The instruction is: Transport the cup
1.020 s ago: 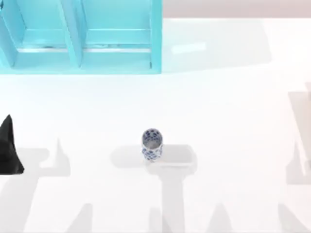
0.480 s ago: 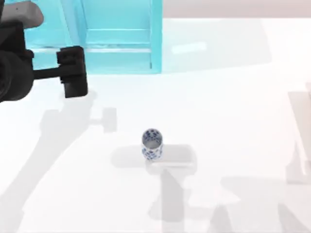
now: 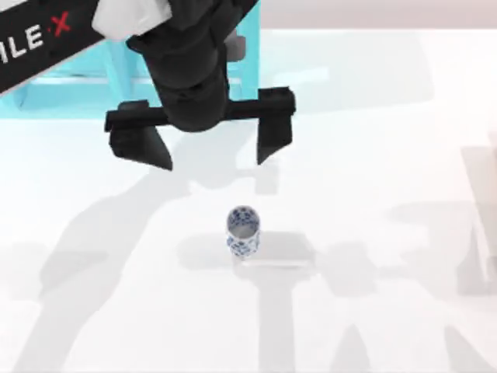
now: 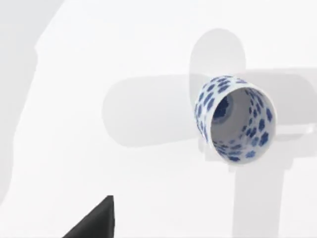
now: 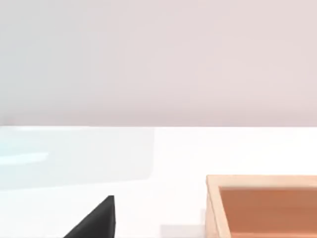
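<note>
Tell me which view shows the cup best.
The left wrist view: the cup is large there, its blue pattern and inside plain. The top view shows the cup small, upright mid-table, with the open left gripper above and behind it. The right wrist view looks elsewhere.

The left gripper [image 3: 208,151] hangs above the white table [image 3: 388,194], its two black fingers [image 3: 142,146] spread wide apart. The cup [image 3: 242,231] stands upright near the table's middle, nearer than the gripper and apart from it. A turquoise shelf [image 3: 85,85] stands at the far left.
</note>
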